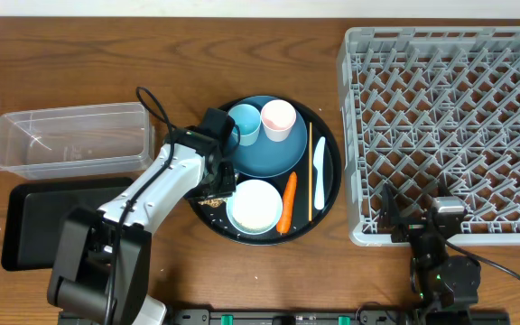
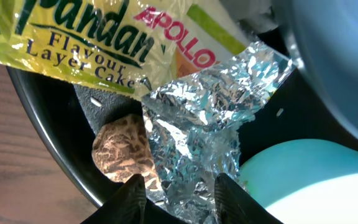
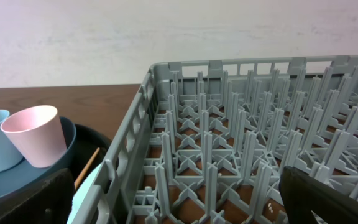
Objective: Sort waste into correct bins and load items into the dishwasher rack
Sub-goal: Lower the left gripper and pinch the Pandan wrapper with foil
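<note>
Far left on the table (image 1: 242,45): clear tub (image 1: 70,140), shallow black bin (image 1: 34,226) beside it. Centre, round tray (image 1: 334,176) holding blue plate (image 1: 264,155) with blue cup (image 1: 242,124) and pink cup (image 1: 278,119), bowl (image 1: 255,206), carrot (image 1: 287,203), wrapper (image 2: 191,124) and biscuit (image 2: 123,155); left fingers (image 2: 132,199) spread open astride the wrapper's foil end. Right: grey rack (image 1: 450,135), right fingers (image 3: 23,199) parted at its near edge.

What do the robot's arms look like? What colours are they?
The left arm is a white tube with black joints and a looping black cable. The right arm is mostly black with a silver block on top. Both have dark fingers.
</note>
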Available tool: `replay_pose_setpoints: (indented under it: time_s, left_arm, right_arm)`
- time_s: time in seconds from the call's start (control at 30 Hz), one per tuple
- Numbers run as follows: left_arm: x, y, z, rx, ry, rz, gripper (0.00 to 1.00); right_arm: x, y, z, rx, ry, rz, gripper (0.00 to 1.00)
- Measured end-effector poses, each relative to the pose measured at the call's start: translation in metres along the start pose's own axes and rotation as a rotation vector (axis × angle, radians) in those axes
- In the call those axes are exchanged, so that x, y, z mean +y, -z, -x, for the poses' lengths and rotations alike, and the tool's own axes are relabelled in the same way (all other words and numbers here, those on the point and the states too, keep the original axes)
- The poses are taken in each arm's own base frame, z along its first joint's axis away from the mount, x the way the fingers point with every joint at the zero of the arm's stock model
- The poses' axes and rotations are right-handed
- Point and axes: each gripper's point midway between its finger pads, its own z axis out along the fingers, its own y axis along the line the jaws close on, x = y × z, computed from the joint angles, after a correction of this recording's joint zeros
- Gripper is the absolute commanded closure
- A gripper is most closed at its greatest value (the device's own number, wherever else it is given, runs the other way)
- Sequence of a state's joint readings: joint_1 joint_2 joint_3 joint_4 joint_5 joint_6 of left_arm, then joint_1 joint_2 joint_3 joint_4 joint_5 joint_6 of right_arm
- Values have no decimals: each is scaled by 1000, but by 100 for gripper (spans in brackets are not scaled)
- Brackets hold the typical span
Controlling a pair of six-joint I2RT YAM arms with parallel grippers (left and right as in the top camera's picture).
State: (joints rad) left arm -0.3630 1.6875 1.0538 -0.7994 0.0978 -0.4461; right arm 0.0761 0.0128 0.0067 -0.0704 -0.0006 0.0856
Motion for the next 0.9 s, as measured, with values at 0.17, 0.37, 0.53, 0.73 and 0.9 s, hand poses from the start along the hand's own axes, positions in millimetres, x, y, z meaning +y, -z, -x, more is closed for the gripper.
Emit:
replay_pose_setpoints:
  time_s: [0.17, 0.37, 0.53, 0.73, 0.9]
  left_arm:
    - [-2, -1, 3, -15, -1, -8, 61]
    - [0, -3, 1, -8, 0, -5, 61]
    - [0, -3, 1, -9, 0, -5, 61]
    - [-1, -3, 1, -10, 0, -5, 62]
    - [-1, -3, 3, -16, -1, -9, 64]
  right_arm:
    - [0, 0, 0, 0, 0, 0, 1]
    - [0, 0, 0, 0, 0, 0, 1]
    - [0, 0, 0, 0, 0, 0, 1]
    - [0, 0, 0, 0, 0, 0, 1]
    - [0, 0, 0, 0, 0, 0, 1]
